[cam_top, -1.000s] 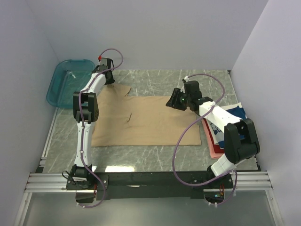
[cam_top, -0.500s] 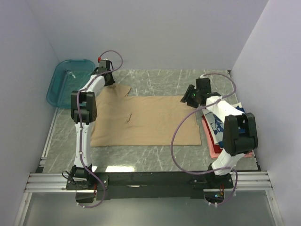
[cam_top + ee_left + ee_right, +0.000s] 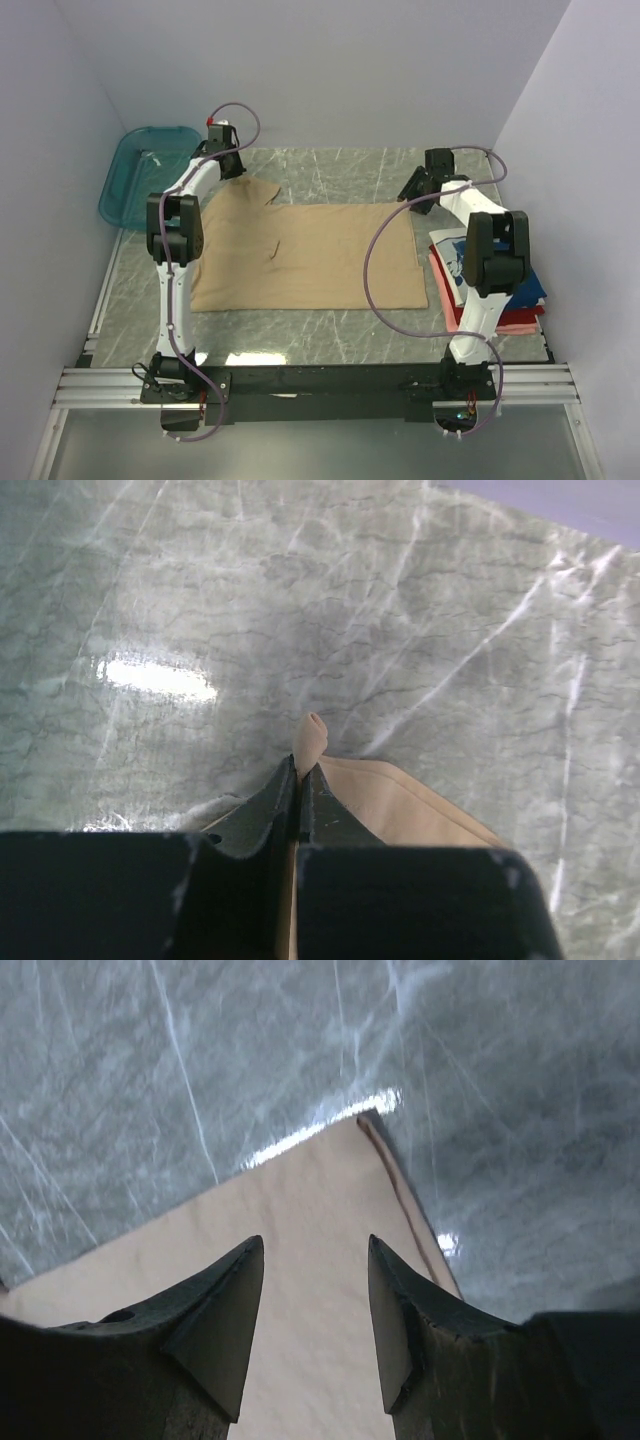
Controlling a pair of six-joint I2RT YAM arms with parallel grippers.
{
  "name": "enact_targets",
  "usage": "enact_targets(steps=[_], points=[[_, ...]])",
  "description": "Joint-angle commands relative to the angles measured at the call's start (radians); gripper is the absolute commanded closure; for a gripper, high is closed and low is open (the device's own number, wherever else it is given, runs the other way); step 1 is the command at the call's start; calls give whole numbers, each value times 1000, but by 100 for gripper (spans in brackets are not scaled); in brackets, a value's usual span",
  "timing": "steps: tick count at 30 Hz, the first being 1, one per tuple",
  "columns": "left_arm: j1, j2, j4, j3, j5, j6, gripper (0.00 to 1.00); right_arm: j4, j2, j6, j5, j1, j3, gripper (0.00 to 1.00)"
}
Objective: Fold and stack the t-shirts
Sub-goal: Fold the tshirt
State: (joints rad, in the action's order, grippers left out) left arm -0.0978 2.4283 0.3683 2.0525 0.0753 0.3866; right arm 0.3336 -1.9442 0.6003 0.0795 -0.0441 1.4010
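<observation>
Both arms stretched far: left gripper pinching tan t-shirt edge; right gripper jaws apart over its corner.

a: home or workshop?
b: neither, a robot lab cell. plain white walls close in a marble-look table, two arms bolted to an aluminium frame, a teal basket just left of the left gripper.

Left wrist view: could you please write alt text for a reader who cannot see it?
The left pincer is shut on a pinch of the tan t-shirt, a nub of cloth poking past its tips. Grey marbled table fills the rest, with a bright glare patch.
</observation>
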Motion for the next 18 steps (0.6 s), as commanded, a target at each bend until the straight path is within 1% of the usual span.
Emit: enact_targets(steps=[1,14,18], points=[[0,-77,-40,-3,-40,17,99,39,-39,30,-66,10,90,47],[0,-83,-45,-15,-92,46,99,131,-220,55,-123,20,289,50],[0,-92,-57,-37,-97,51,100,150,-246,56,-126,20,329,51]])
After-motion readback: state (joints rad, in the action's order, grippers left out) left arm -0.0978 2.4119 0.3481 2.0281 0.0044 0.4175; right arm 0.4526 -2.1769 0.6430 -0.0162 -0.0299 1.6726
